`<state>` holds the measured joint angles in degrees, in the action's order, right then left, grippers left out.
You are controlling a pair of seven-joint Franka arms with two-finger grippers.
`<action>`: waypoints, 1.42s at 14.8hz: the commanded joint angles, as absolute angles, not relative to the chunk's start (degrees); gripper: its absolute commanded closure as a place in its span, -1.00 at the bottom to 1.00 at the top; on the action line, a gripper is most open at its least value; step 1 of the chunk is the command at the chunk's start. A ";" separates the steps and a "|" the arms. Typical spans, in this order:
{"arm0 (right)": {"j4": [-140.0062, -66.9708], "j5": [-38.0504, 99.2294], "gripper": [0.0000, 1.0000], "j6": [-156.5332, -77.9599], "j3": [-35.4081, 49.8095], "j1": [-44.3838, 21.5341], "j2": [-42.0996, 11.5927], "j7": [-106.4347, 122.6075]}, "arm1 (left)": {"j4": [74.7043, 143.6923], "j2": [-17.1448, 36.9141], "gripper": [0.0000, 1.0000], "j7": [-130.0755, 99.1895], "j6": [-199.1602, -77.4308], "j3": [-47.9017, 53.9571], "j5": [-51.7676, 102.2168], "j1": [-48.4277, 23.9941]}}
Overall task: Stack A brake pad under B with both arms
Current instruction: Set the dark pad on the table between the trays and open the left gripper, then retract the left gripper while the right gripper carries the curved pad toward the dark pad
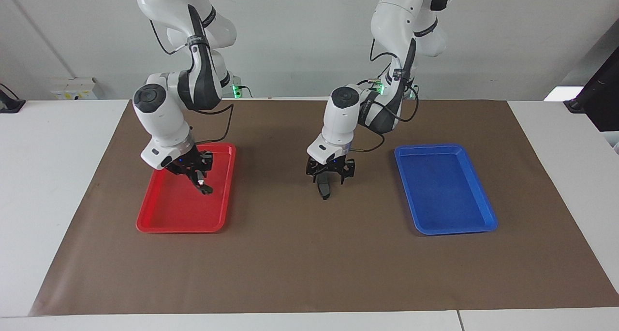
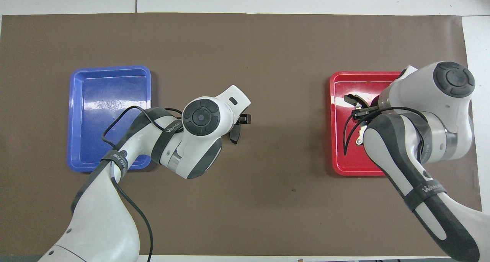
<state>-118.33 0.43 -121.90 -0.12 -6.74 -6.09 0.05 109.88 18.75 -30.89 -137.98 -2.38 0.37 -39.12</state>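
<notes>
So both arms are busy here. The left pincer (image 1: 325, 183) is hanging over the bare brown mat (image 1: 309, 263) in the middle of the bench (image 1: 48, 200), between the two trays, and it's open, with the A brake pad (image 1: 323, 188) just below its fingers. The pad is short and dark, and I can't say for sure whether its lower end is touching the mat. From overhead you only catch a sliver of the pad (image 2: 234, 134) poking out from under the wrist.

The right pincer (image 1: 198, 175) is over the red tray (image 1: 159, 224), at the part of it closer to the robots. It's closed on B (image 1: 205, 187), the long thin crescent piece: in the facing view only a dark end with a pale glint sticks out below the fingers, tilted down toward the tray floor. Overhead you can see more of B (image 2: 346, 137), a thin dark arc curving across the red, with a silvery tip by the arm. Can't tell whether its low end is resting on the tray or just above it.

The blue tray (image 1: 483, 210) sits toward the left arm's end of the bench, flat on the mat, well apart from the red one
</notes>
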 commanded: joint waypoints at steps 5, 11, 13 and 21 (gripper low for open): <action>-111.71 1.23 1.00 -120.74 0.09 -19.06 -9.13 -14.31 | 113.47 4.85 -0.99 -14.09 -123.50 -2.37 0.62 -25.69; -101.89 1.06 1.00 -120.77 0.17 -29.08 -17.47 -25.03 | 111.63 -1.49 -0.99 -0.11 -116.47 -2.55 0.62 -11.53; -97.92 1.14 1.00 -121.02 0.18 -31.89 -21.25 -28.20 | 107.95 -1.67 -0.99 1.93 -111.04 -2.81 0.70 -9.67; -96.24 0.88 1.00 -127.35 0.18 -35.68 -26.98 -35.77 | 92.82 1.76 -0.99 11.07 -92.47 -3.16 2.90 -3.52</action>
